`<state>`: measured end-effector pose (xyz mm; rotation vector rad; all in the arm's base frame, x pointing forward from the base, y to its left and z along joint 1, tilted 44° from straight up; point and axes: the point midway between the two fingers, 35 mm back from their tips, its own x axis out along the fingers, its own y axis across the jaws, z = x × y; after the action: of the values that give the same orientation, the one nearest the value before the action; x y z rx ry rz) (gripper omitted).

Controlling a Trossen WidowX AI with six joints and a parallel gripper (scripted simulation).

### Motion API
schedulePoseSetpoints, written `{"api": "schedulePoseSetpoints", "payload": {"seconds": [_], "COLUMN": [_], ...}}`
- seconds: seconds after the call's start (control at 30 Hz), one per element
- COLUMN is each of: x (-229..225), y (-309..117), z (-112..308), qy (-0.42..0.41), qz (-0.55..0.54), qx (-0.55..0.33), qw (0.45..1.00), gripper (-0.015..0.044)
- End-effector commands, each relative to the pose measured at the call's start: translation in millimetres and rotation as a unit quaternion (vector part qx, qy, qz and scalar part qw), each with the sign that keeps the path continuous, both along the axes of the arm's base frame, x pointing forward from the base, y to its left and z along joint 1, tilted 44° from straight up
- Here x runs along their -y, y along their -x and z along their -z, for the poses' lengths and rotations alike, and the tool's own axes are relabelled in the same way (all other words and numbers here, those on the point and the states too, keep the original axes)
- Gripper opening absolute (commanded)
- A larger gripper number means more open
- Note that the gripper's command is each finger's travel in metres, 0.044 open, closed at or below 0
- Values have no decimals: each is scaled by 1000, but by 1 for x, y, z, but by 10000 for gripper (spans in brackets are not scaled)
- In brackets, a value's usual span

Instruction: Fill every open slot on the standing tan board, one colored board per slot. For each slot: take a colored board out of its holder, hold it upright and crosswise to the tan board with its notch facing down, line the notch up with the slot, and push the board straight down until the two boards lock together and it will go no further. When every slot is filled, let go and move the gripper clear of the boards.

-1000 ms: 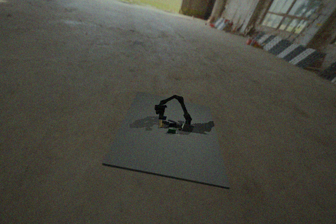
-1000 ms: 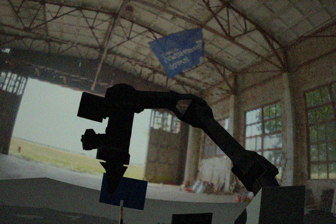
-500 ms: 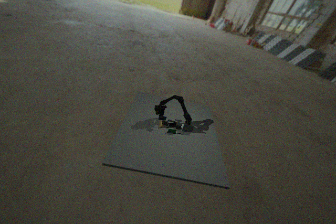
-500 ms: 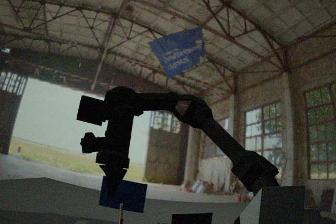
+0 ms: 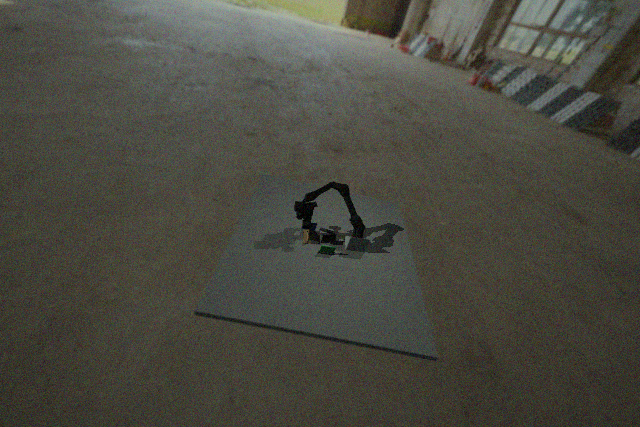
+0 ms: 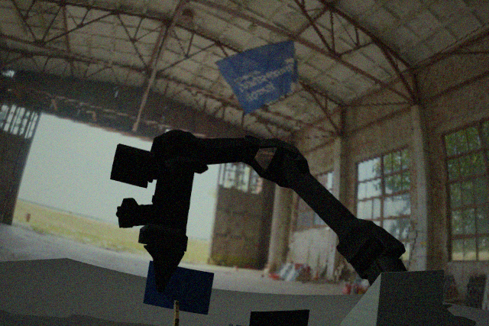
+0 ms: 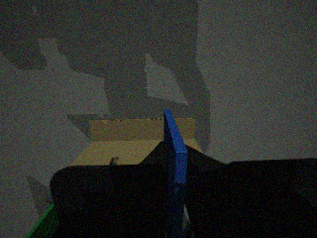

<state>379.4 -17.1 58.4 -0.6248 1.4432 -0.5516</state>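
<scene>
My gripper (image 6: 160, 287) (image 7: 169, 146) is shut on a blue board (image 6: 193, 291) (image 7: 173, 144), held upright and crosswise over the tan board. The tan board (image 5: 306, 236) (image 6: 176, 316) (image 7: 106, 131) stands upright; the exterior camera sees it edge-on. Its top end overlaps the blue board's lower edge in that view. A dark slot mark shows on the tan board in the wrist view, left of the blue board. The notch is hidden, and I cannot tell whether the boards are engaged. A green board (image 5: 326, 250) (image 7: 44, 224) is nearer the top camera.
A pale box (image 5: 356, 244) (image 6: 410, 295) is near the arm's base. A dark block (image 5: 330, 238) (image 6: 280, 317) is between the tan board and the base. The grey table (image 5: 310, 298) has its front edge far from the boards. Arm shadows cross it.
</scene>
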Motion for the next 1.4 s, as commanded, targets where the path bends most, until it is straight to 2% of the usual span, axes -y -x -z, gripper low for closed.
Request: {"api": "schedulePoseSetpoints", "payload": {"seconds": [0.0, 1.37], "x": [2, 6], "y": [2, 2], "z": [3, 8], "qy": [2, 2], "qz": [-1, 5], "qx": [-4, 1], "qw": [1000, 1000], "gripper": [0, 0]}}
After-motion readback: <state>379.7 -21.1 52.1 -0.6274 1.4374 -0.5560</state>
